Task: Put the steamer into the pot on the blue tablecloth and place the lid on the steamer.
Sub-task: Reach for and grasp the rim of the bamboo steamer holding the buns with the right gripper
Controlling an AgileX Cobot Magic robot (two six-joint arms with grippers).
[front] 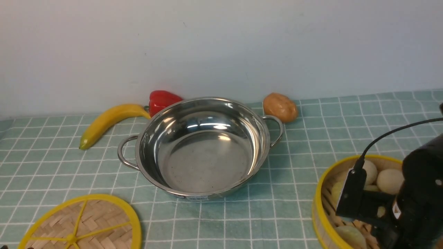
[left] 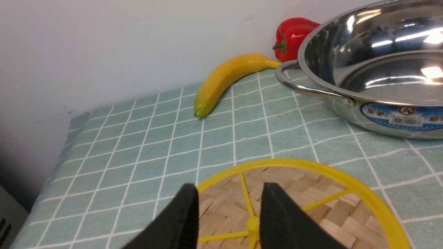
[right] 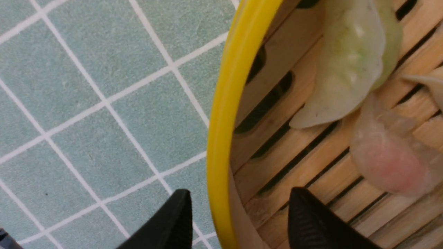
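The shiny pot (front: 204, 148) stands empty in the middle of the blue tablecloth (front: 304, 145). At the front right sits the steamer (front: 323, 193), holding buns and dumplings (right: 349, 69). My right arm (front: 412, 200) hangs over it. My right gripper (right: 240, 191) is open and straddles the steamer's yellow rim (right: 225, 114), one finger outside and one inside, gripping nothing. The lid (front: 97, 214) lies flat at the front left. In the left wrist view my left gripper (left: 230, 186) hovers open over the lid (left: 346, 211), with a yellow spoke showing between its fingers.
A banana (front: 107, 122) and a red pepper (front: 162, 100) lie behind the pot on the left, against the white wall. A potato (front: 279, 107) sits behind the pot's right handle. The cloth's left edge (left: 59, 155) drops off beside the lid.
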